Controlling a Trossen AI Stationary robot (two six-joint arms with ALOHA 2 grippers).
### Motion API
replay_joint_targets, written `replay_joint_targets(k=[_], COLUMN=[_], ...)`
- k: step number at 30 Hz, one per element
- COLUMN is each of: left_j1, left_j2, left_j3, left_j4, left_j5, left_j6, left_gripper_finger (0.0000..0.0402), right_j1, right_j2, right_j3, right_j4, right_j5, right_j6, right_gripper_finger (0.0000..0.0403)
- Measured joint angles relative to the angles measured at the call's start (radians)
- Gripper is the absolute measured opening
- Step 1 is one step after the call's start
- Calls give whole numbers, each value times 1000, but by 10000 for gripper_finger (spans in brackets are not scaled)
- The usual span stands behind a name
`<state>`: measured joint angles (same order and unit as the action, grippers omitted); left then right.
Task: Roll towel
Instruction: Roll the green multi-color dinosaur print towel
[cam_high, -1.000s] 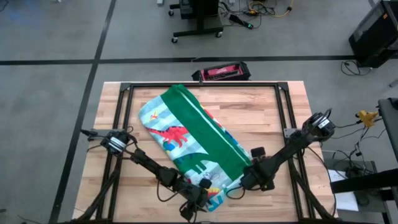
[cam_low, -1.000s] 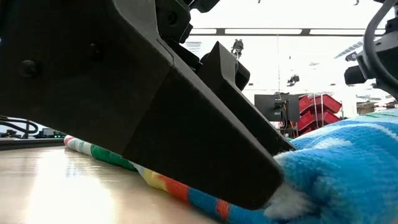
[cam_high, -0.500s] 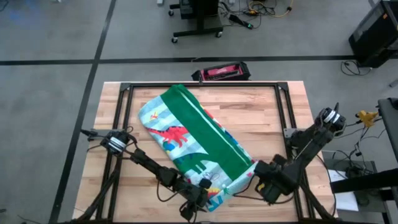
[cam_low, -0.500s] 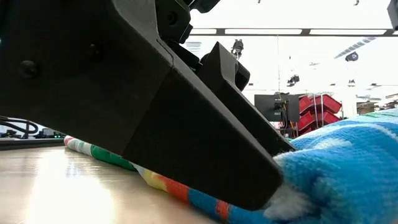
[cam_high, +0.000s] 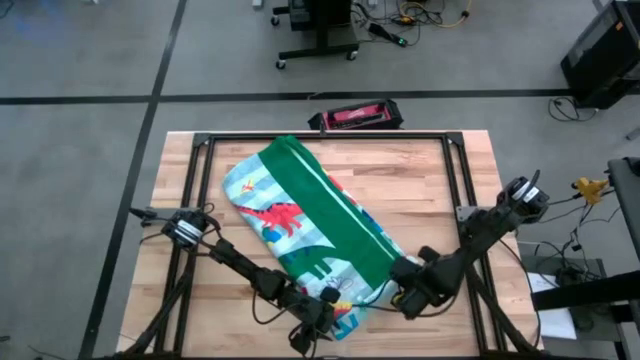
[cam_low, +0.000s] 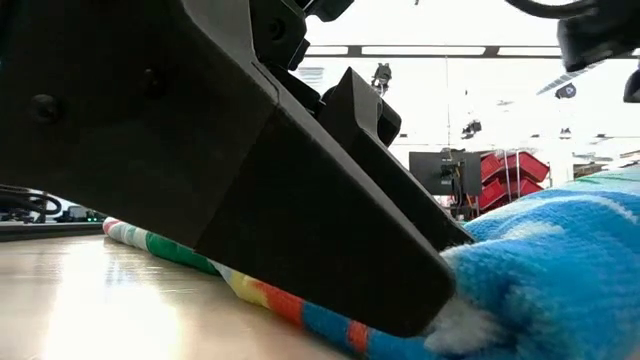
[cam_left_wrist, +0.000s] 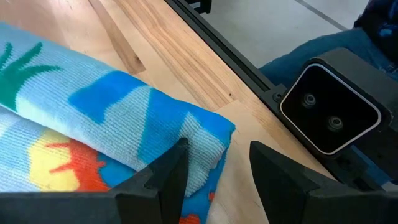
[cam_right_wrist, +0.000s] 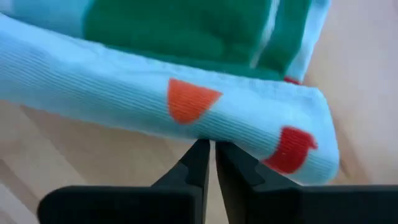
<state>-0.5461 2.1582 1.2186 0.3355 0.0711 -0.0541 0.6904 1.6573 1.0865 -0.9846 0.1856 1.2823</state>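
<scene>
A wooden table (cam_high: 420, 170) seen from above, with the towel (cam_high: 315, 225) lying folded into a long diagonal band from the upper middle of the frame down to the lower middle, its green strip on top and dinosaur print along the sides. The left gripper (cam_high: 322, 308) sits at the towel's lower end, bottom centre of the frame; in its wrist view the fingers (cam_left_wrist: 163, 180) stand apart around the folded corner, one pressed against the cloth, not pinching it. The right gripper (cam_high: 398, 294) is just beside the towel's lower right edge; in its wrist view the fingers (cam_right_wrist: 198, 163) are clenched together, tips touching the rounded fold but holding no cloth. The roll looks only just begun. To continue it well, both grippers probably need to take the same short end at matching height, lift only slightly, and turn it over evenly so the roll stays straight and tight rather than skewing toward one side.
</scene>
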Motion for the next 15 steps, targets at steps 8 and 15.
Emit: replay_joint_targets(k=[8,15], left_j1=[0,-2], left_j2=[0,0], left_j3=[0,8], left_j4=[0,-7], left_j5=[0,0], left_j6=[-10,-20], left_gripper_finger=[157,157], right_j1=[-57,-79], right_j2=[16,75], right_j3=[-4,-22], right_j4=[21,76], right_j5=[43,61], right_j6=[-96,-144], right_gripper_finger=[1,0])
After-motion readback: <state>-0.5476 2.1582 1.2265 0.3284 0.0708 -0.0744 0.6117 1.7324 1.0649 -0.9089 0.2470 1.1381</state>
